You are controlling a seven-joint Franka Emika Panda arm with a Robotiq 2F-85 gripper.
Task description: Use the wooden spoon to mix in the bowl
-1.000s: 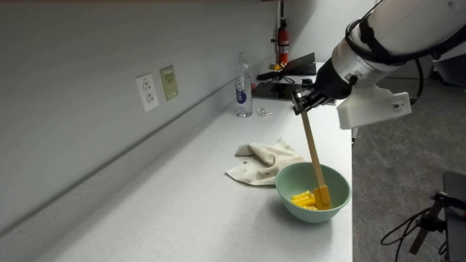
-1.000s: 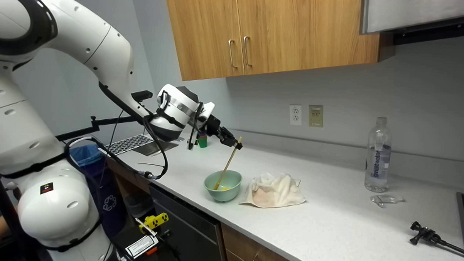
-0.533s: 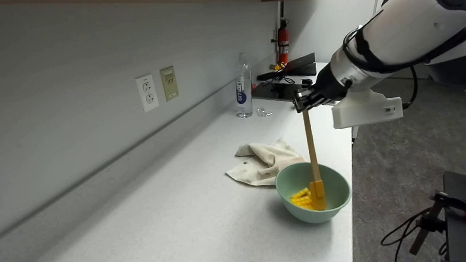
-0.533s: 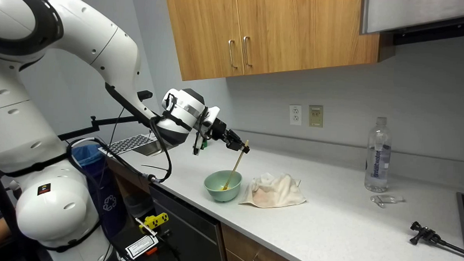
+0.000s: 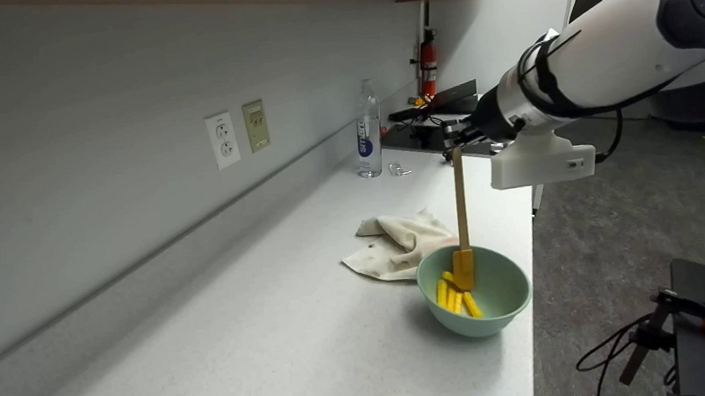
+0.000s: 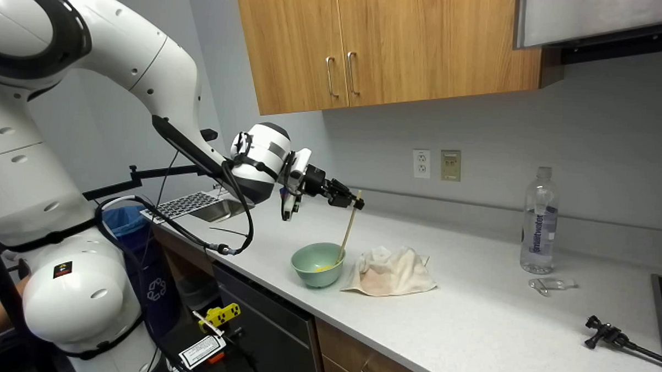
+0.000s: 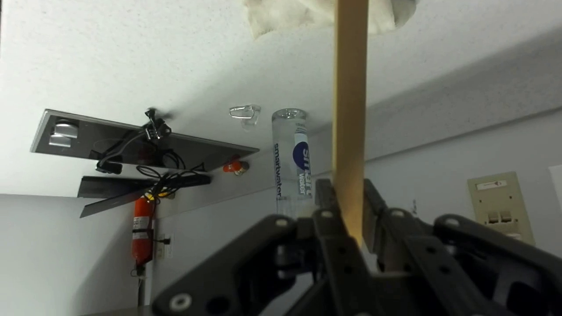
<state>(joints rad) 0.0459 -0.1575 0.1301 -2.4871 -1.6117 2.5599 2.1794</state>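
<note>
The gripper [image 7: 349, 202] is holding a wooden-handled spatula [image 5: 462, 214] near the top of its handle [image 7: 350, 109]; the fingers [image 7: 325, 193] are pinching the wood from 2 sides, standing apart only by its thickness. The spatula is extending down into a green bowl [image 5: 503, 283], nearly upright with a slight lean. Its orange-yellow head [image 5: 463, 270] is sitting inside the bowl, on the side nearer a cloth [image 5: 405, 251], and is overlapping some yellow pieces [image 5: 450, 298] in view; the pictures are not showing whether it is touching them or the bowl wall. At least 4 of the yellow pieces are lying together in the bottom of the bowl.

The bowl is standing upright on a pale counter [image 5: 275, 332], near its front edge, and the crumpled cloth is lying just beside it. Well apart, toward the back wall, a smartwater bottle [image 6: 539, 223] is standing upright, with a small clear object [image 6: 552, 283] lying just beside it. Near a black cooktop [image 7: 202, 151] a jointed black mount [image 6: 606, 333] is resting, and farther off a red fire extinguisher [image 5: 429, 64] is showing against the wall. Behind the counter, a white outlet plate [image 5: 222, 139] and a beige plate [image 5: 256, 125] are sitting side by side. Wooden cabinets [image 6: 435, 46] are hanging above. In an exterior view, a keyboard [image 6: 184, 205] is lying on the counter behind the robot arm [image 6: 153, 75]
</note>
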